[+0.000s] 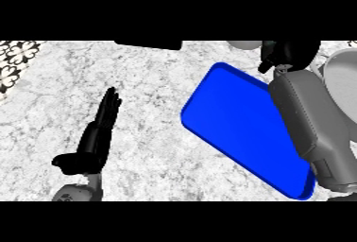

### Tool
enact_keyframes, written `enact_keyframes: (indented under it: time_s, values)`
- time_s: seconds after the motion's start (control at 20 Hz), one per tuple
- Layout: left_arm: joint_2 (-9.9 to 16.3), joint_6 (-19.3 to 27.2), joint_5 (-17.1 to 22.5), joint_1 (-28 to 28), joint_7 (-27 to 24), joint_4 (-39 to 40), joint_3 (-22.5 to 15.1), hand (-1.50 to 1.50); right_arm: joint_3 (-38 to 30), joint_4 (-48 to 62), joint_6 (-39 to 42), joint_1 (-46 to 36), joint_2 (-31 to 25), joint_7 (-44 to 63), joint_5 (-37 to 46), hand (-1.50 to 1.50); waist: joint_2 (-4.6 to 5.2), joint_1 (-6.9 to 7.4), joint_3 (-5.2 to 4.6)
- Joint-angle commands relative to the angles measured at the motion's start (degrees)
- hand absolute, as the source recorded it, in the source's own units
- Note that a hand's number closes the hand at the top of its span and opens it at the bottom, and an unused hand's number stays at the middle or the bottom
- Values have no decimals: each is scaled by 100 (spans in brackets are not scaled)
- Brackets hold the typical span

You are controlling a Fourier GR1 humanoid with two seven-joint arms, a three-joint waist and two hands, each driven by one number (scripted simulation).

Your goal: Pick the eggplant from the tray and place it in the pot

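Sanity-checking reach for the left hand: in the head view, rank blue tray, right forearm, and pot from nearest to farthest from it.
From the left hand, resting open at the view's left:
1. Blue tray, centre-right, its left edge closest to the hand.
2. Right forearm, lying over the tray's right side.
3. Pot, pale rim at the far right edge, partly hidden by the forearm.

A white-and-grey marbled counter [160, 80] carried 1 blue tray [237, 127], which lay at an angle right of centre. A pale round vessel [340, 78] sat at the far right, partly hidden. A dark object [148, 44] lay at the far edge.
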Motion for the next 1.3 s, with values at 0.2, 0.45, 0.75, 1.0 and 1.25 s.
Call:
enact_keyframes:
  time_s: [0.2,0.45,0.75,1.0,1.25]
  values:
    - [37,-15,64,83,-142,86,142,0,-27,1596,-443,-1462,16,1569,1127,150,-17,-127,2]
    - [154,46,100,-73,98,-2,352,0,-229,2258,-791,-1608,-164,1682,1301,150,-73,-350,11]
    - [-14,142,19,34,19,63,229,0,-637,2711,-1318,-1532,-683,1368,1250,150,-61,-420,16]
    - [111,5,142,263,41,-118,318,0,-863,2978,-1660,-1292,-1079,1138,1220,150,-99,-449,18]
    - [81,72,48,-94,-188,508,479,0,-1033,3035,-1502,-1305,-1377,762,1048,150,-134,-611,13]
